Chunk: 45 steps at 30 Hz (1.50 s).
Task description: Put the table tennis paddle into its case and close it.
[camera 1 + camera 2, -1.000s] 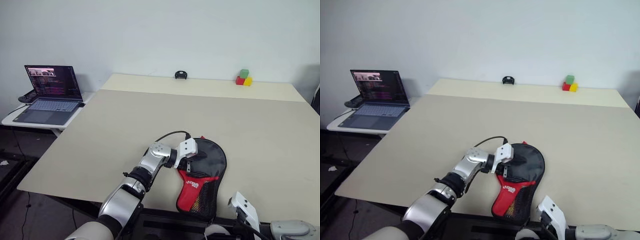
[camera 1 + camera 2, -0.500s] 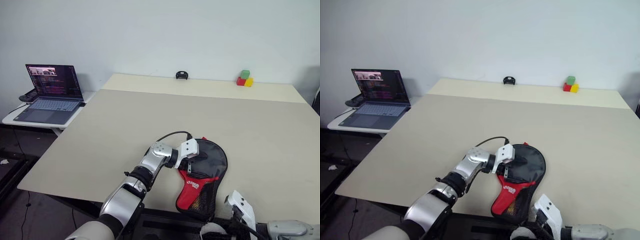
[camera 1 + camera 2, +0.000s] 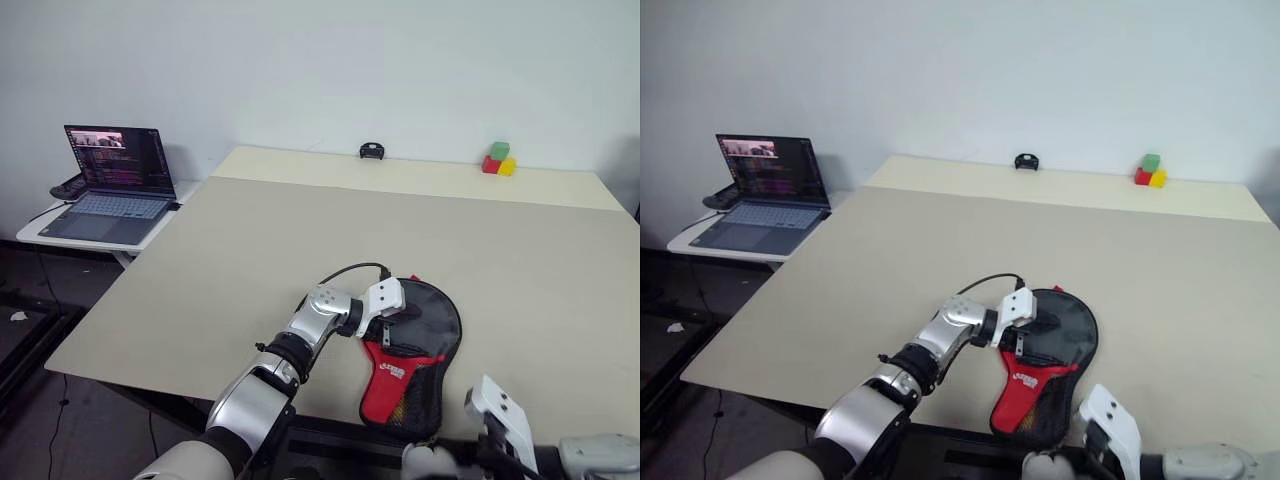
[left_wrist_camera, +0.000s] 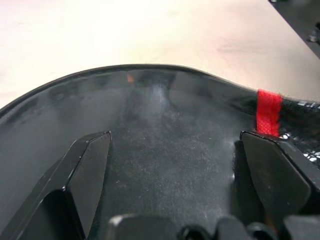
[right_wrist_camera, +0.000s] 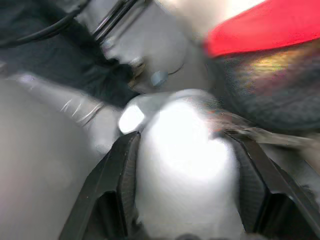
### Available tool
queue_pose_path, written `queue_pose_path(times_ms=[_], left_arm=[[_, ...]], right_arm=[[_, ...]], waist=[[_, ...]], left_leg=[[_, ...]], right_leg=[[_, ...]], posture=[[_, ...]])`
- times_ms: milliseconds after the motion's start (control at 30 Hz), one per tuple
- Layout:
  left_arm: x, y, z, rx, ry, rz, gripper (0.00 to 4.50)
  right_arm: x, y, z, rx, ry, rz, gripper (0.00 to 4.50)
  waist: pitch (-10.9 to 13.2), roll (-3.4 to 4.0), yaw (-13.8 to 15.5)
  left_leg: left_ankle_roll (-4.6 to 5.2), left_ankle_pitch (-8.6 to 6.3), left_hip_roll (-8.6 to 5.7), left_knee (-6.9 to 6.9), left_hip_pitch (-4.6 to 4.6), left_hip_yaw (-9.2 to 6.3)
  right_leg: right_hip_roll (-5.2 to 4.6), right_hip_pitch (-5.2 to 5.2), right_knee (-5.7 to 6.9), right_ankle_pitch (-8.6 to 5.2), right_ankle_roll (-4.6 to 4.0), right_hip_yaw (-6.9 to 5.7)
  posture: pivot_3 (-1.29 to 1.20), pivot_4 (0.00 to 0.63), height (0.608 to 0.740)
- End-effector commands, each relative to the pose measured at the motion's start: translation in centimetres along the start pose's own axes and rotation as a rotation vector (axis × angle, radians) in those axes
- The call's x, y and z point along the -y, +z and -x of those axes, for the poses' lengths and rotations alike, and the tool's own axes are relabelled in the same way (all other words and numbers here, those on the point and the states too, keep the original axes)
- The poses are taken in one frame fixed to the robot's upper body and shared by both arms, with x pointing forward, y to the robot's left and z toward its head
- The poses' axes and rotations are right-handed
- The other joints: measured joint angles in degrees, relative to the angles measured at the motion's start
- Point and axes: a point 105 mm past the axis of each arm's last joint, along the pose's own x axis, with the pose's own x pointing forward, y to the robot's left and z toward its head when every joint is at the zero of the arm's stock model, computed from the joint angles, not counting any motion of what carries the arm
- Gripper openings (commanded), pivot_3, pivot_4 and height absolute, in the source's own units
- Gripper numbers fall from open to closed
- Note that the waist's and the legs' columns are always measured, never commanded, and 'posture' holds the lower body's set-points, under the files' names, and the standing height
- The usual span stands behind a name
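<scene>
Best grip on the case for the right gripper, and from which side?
Probably the narrow red handle end of the case, approached from the near table edge: it overhangs that edge slightly, while the left gripper rests open over the wide black end.

Silver-jointed left arm with black cable, white wrist housing, black two-fingered claw.

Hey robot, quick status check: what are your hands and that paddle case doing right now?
Left gripper open, on the case. Right gripper open, off the table's near edge. Case on table, handle end overhanging. Nothing in the way.
</scene>
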Motion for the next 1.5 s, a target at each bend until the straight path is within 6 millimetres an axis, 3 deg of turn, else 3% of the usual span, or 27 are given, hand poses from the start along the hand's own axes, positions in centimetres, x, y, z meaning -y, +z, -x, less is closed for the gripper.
queue_pose_path(times_ms=[33,267,467,533,700,867,1000,1100,1333,1500], left_arm=[[1.9,-3.7,-1.0,-0.116,-0.033,0.084,4.5],[1.8,-3.2,-1.4,-0.103,-0.029,0.078,4.5],[1.3,-2.7,-1.0,-0.076,-0.008,0.077,4.5],[0.9,-2.3,-0.6,-0.057,0.002,0.071,4.5],[-0.1,-0.9,0.4,-0.002,0.033,0.055,4.5],[-0.7,-0.3,1.3,0.012,0.058,0.031,4.5],[-1.2,1.0,2.1,0.048,0.072,-0.002,4.5],[-1.6,2.4,3.5,0.091,0.094,-0.04,4.5],[-0.9,6.3,9.7,0.184,0.207,-0.096,4.5],[0.3,6.2,14.0,0.181,0.341,-0.018,4.5]], right_arm=[[-1.2,0.5,0.6,-0.008,0.059,0.053,2.73],[0.7,1.7,1.7,0.048,-0.043,0.101,2.73],[6.4,5.3,3.9,0.202,-0.211,0.149,2.73],[8.4,7.3,4.7,0.283,-0.299,0.189,3.08],[10.3,9.8,5.5,0.323,-0.364,0.288,4.46],[12.5,11.1,6.2,0.317,-0.459,0.413,4.46],[13.6,12.1,6.5,0.357,-0.47,0.418,4.46],[14.4,12.9,6.7,0.402,-0.478,0.423,4.46],[16.5,14.2,7.3,0.524,-0.483,0.459,4.46],[18.2,14.5,7.6,0.535,-0.462,0.437,4.46]], waist=[[0.0,-0.02,0.0],[0.0,-0.06,0.2],[0.1,-0.08,0.2],[0.1,-0.06,0.1],[0.4,0.09,0.0],[0.7,0.35,-0.3],[1.0,0.3,-1.2],[1.0,0.3,-1.8],[1.3,0.54,-3.2],[1.3,0.68,-3.2]], left_leg=[[0.01,0.01,0.0,0.04,0.01,0.01],[0.04,0.03,-0.01,0.06,0.01,0.0],[0.08,0.05,-0.04,0.06,0.02,0.04],[0.08,0.05,-0.04,0.03,0.02,0.02],[0.1,0.07,-0.1,0.02,-0.2,0.03],[0.09,0.06,-0.1,-0.04,-0.31,0.07],[0.09,0.06,-0.1,-0.05,-0.32,0.09],[0.08,0.07,-0.09,-0.04,-0.62,0.07],[-0.33,0.33,-0.03,-0.03,-1.14,0.23],[-0.33,0.32,-0.04,-0.02,-1.09,0.3]], right_leg=[[-0.02,0.0,-0.01,0.0,0.01,-0.01],[-0.12,-0.01,-0.09,-0.01,0.04,0.01],[-0.14,-0.02,-0.15,0.02,0.08,0.0],[-0.15,-0.03,-0.17,0.02,0.07,0.02],[-0.16,-0.1,0.02,0.06,0.01,0.05],[-0.15,-0.29,0.14,0.12,-0.16,0.06],[-0.14,-0.32,0.15,0.14,-0.21,0.08],[-0.14,-0.59,0.2,0.19,-0.31,0.09],[-0.12,-1.32,0.36,0.16,-0.45,0.33],[-0.12,-1.31,0.37,0.14,-0.48,0.62]], posture=[[0.0,0.15,0.74],[0.0,0.15,0.74],[0.0,0.15,0.74],[0.0,0.15,0.74],[0.0,0.15,0.74],[0.0,0.15,0.74],[0.0,0.15,0.74],[0.0,0.15,0.74],[0.0,0.15,0.74],[0.0,0.15,0.74]])
